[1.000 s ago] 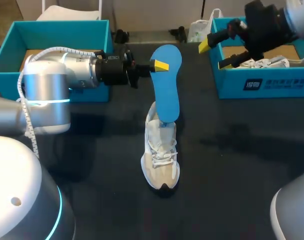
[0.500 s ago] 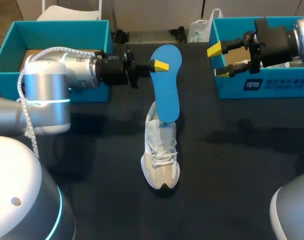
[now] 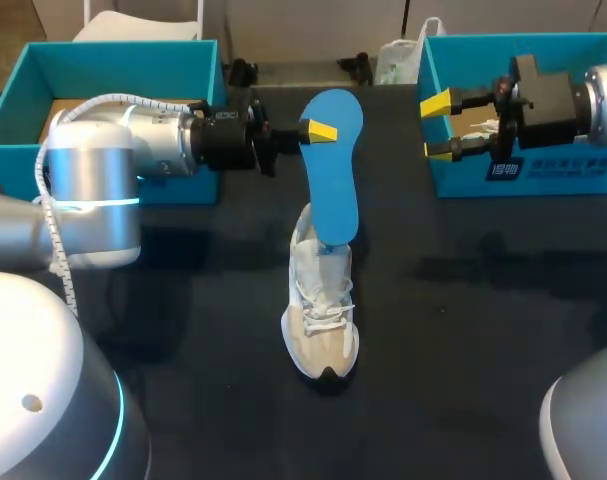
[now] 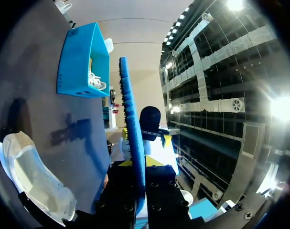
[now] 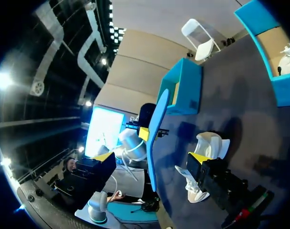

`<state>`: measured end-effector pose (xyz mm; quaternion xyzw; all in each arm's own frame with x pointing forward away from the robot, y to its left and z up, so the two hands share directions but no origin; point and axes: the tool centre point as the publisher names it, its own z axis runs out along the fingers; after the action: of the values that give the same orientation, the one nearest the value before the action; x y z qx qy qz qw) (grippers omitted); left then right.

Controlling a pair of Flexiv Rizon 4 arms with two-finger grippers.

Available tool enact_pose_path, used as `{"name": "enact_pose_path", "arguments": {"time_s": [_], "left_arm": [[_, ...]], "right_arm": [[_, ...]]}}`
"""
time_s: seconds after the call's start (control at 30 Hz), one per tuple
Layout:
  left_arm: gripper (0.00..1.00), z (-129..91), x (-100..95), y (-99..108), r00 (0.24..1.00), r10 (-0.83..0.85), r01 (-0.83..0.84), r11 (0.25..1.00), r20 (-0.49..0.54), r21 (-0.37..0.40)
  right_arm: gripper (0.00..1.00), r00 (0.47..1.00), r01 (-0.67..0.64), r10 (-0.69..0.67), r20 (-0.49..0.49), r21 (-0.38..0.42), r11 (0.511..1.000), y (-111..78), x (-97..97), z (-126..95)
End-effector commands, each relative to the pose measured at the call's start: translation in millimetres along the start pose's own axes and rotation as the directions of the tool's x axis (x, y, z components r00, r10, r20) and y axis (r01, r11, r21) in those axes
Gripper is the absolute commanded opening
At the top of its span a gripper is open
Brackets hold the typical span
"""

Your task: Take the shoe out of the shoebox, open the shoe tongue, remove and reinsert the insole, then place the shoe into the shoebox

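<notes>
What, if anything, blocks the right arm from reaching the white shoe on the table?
Probably nothing. The right gripper is open and empty by the right shoebox, with bare table between it and the shoe. Only the blue insole, held by the left gripper, stands over the shoe's opening.

The left arm point(image 3: 93, 170) is brushed silver tubing with a glowing cyan band and a white braided cable point(image 3: 65, 275) along it. The right arm point(image 3: 605, 95) is silver too. The left end effector point(image 3: 321, 131) and right end effector point(image 3: 438, 127) are black with yellow tips.
</notes>
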<state>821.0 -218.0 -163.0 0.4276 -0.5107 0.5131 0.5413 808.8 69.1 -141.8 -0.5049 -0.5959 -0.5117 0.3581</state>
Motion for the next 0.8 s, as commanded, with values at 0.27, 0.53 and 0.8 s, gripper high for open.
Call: {"name": "enact_pose_path", "arguments": {"time_s": [0.27, 0.53, 0.8], "left_arm": [[0.0, 1, -0.8, 0, 1.0, 0.001, -0.001, 1.0, -0.001, 0.0], [0.0, -2, 16.1, 0, 0.983, 0.182, -0.183, 0.982, -0.035, -0.037], [0.0, -10, 31.8, -5, 0.887, 0.458, -0.461, 0.884, -0.054, -0.079]], "right_arm": [[1.0, 1.0, -0.001, 0.001, 0.007, 0.0, 1.0, 0.5, 2.5, 1], [1.0, 1.0, -0.001, 0.001, 0.007, 0.0, 1.0, 0.5, 2.5, 1], [1.0, 1.0, -0.001, 0.001, 0.007, 0.0, 1.0, 0.5, 2.5, 1]]}}
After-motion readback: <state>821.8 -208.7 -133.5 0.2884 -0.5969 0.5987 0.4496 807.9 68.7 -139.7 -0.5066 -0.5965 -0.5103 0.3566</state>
